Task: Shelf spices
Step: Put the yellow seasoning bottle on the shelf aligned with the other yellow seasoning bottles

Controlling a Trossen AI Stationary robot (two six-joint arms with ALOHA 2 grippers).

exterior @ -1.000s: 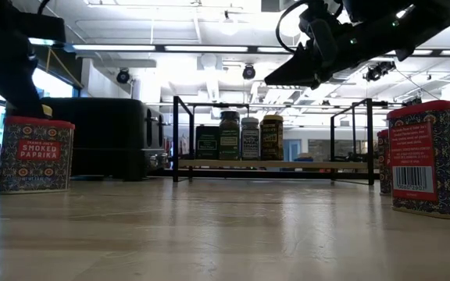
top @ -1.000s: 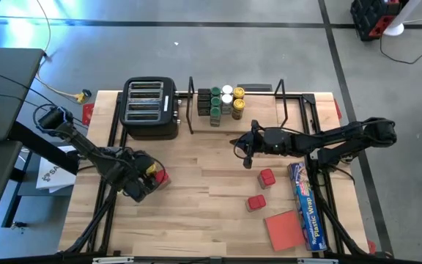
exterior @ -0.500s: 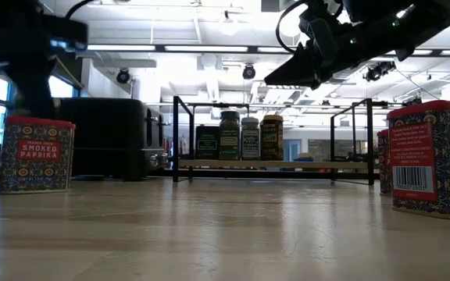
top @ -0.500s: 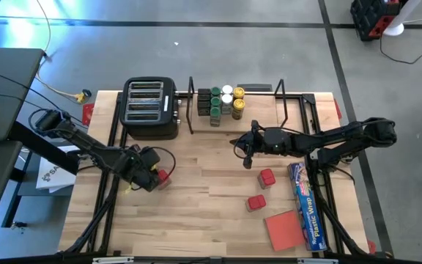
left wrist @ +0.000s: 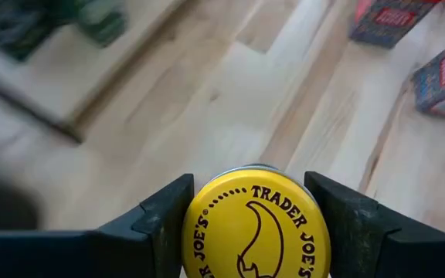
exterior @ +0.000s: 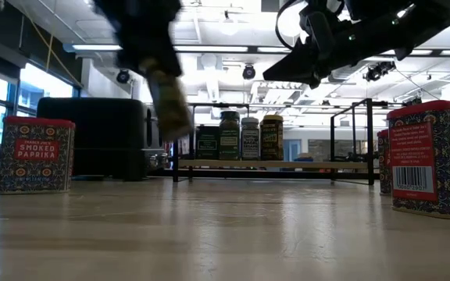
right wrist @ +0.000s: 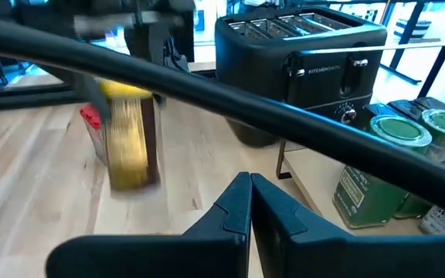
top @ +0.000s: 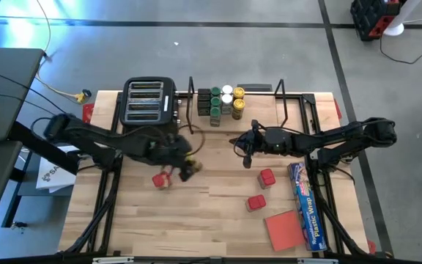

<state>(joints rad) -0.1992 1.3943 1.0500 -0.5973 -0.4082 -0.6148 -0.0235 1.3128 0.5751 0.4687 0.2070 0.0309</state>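
A round spice jar with a yellow lid [left wrist: 255, 224] hangs above the table's middle left, with my left gripper [top: 184, 163] shut on it. It shows blurred in the low view [exterior: 170, 101] and in the right wrist view [right wrist: 130, 143]. A red paprika tin [top: 160, 180] stands on the table just left of it. The shelf [top: 284, 110] stands at the far edge with several jars [top: 220, 103] on its board. Two red tins [top: 267, 177] [top: 256, 202] stand on the table's right. My right gripper [top: 245, 152] hovers shut in front of the shelf, holding nothing. My left gripper pinches the jar at its top between its two fingers [left wrist: 164, 220], one on each side of the yellow lid's rim [left wrist: 195, 232]. The fingers come slanting down from above. The jar hangs below them, lifted clear of the table and slightly tilted.
A black toaster [top: 151, 108] stands at the far left beside the shelf. A flat red pad [top: 284, 229] and a long blue wrap box [top: 306, 205] lie at the near right. Bare wood lies between the left gripper and the shelf.
My left gripper has risen from beside the red paprika tin and swung toward the table's right and far side, toward the shelf, carrying the yellow-lidded jar. The jar has come off the table and now hangs clear. The red tin has stayed put.
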